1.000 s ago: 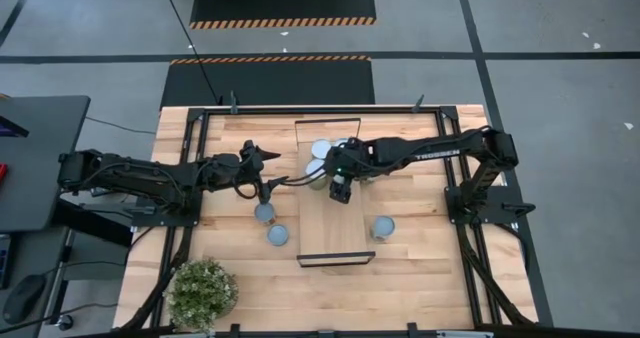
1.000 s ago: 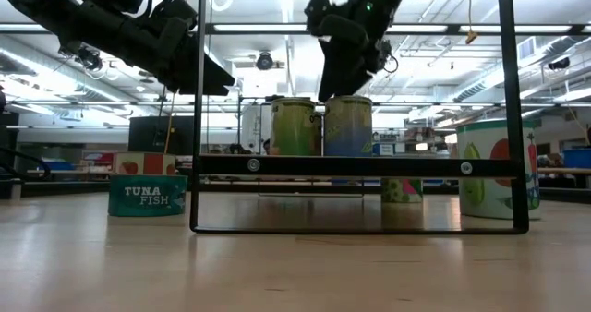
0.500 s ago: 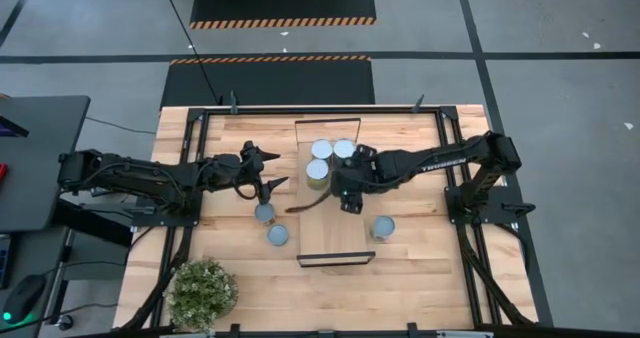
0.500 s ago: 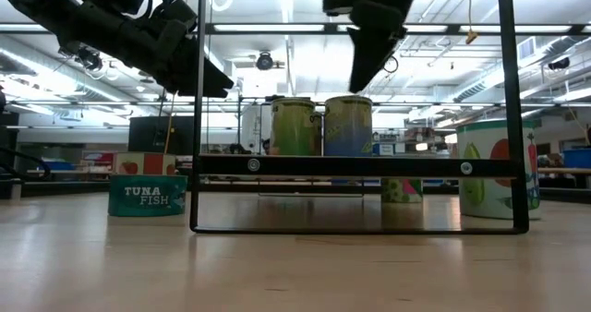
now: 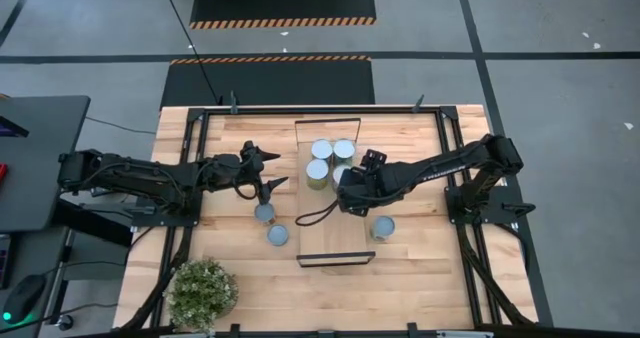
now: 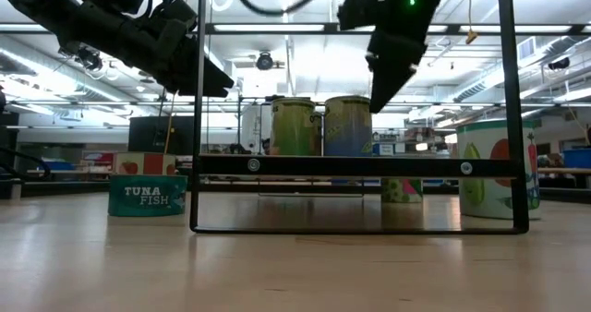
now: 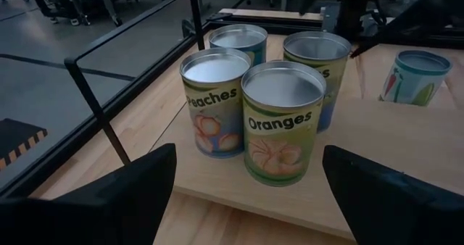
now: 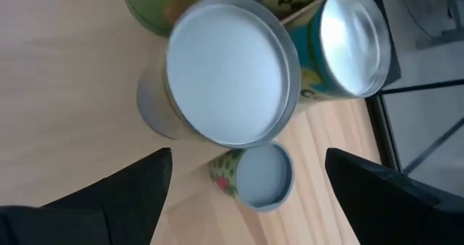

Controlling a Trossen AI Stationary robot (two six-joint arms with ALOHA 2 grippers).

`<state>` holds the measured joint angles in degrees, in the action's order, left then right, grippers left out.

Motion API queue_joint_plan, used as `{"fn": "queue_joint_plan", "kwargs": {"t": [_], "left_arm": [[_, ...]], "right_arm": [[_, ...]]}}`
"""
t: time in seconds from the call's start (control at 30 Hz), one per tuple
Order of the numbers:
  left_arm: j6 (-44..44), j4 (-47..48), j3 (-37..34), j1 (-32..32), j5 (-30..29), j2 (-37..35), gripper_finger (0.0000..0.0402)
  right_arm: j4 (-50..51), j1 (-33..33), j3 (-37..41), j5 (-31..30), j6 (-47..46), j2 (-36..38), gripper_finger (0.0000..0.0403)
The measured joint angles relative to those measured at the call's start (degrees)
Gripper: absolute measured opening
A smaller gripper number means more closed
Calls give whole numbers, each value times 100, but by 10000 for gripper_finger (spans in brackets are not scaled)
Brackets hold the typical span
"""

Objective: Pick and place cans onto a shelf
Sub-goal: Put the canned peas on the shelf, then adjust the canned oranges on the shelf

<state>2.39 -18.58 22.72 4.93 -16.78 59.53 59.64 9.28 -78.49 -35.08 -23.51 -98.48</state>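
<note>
In the high view, one can (image 5: 277,235) is seen lowest in the frame, with another can (image 5: 264,212) just above it, left of the shelf (image 5: 335,233). A third can (image 5: 382,227) stands right of the shelf. Four cans (image 5: 318,173) are grouped on the shelf's upper part. The right gripper (image 5: 347,191) is held released above the shelf centre. The left gripper (image 5: 272,174), also released and empty, is placed left of the shelf.

The plank table (image 5: 400,268) carries the shelf (image 5: 335,233), four loose cans (image 5: 265,212), and a plant (image 5: 203,290).
</note>
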Motion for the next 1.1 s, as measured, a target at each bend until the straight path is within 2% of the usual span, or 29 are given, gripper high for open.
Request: {"fn": "queue_joint_plan", "kwargs": {"t": [0.4,0.53,0.73,1.1], "left_arm": [[126,2,2,-2,-68,45,352],[149,-317,9,52,-538,477,352],[146,-1322,9,232,-561,1302,352],[149,-2317,71,254,-548,2256,352]], "right_arm": [[-298,-273,189,-250,87,-2,371],[-105,-249,189,-244,73,76,371],[192,-256,189,-248,-62,364,371],[250,-251,189,-318,-331,450,371]]}}
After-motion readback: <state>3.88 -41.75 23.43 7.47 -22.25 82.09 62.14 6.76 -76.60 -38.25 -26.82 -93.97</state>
